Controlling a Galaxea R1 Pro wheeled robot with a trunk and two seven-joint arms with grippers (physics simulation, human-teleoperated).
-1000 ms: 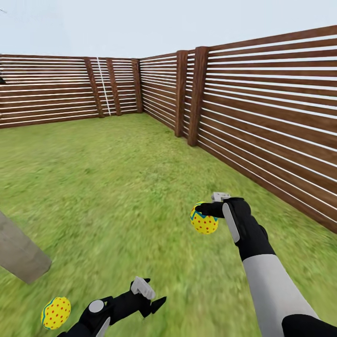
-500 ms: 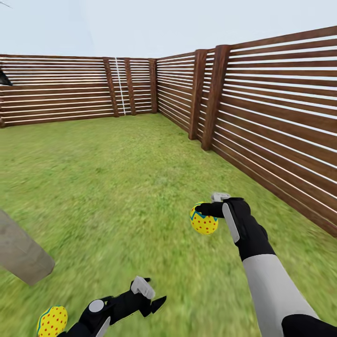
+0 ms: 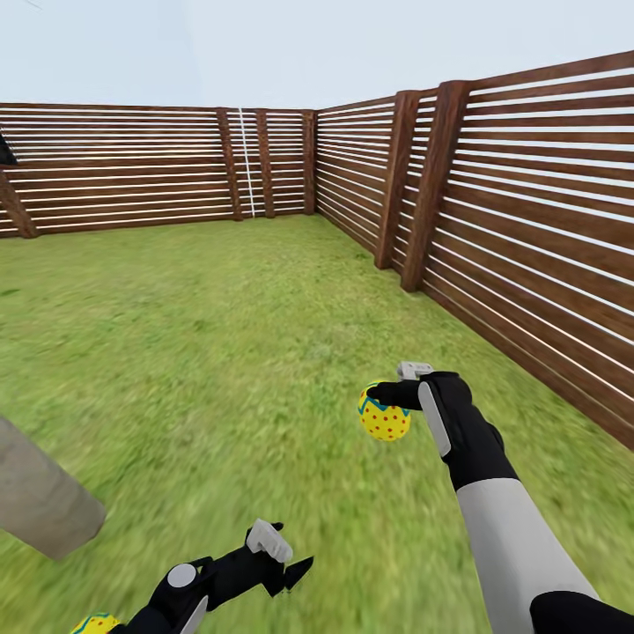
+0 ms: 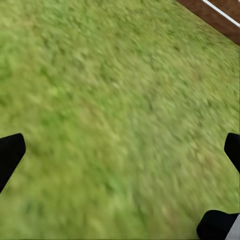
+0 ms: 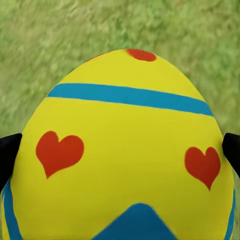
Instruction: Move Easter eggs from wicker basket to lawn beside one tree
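Note:
My right gripper (image 3: 389, 398) is shut on a yellow Easter egg (image 3: 384, 421) with blue bands and red marks, held above the lawn (image 3: 229, 335). The right wrist view has this egg (image 5: 125, 150) close up between the two fingers. Lower left, my left gripper (image 3: 291, 550) stands open with nothing in it, and grass lies between its fingers (image 4: 10, 152). A second Easter egg (image 3: 95, 624) lies on the grass at the picture's bottom edge, left of my left arm. Part of a grey-brown tree trunk (image 3: 44, 506) leans in at the far left, near that egg. The wicker basket is out of view.
A brown slatted wooden fence (image 3: 528, 220) runs along the right side and across the back of the garden, meeting in a corner (image 3: 308, 158). Open grass stretches ahead and to the left.
The whole picture has shifted right, so the camera has turned left. The egg on the grass has slid down to the bottom edge. Both arms keep their places in the picture.

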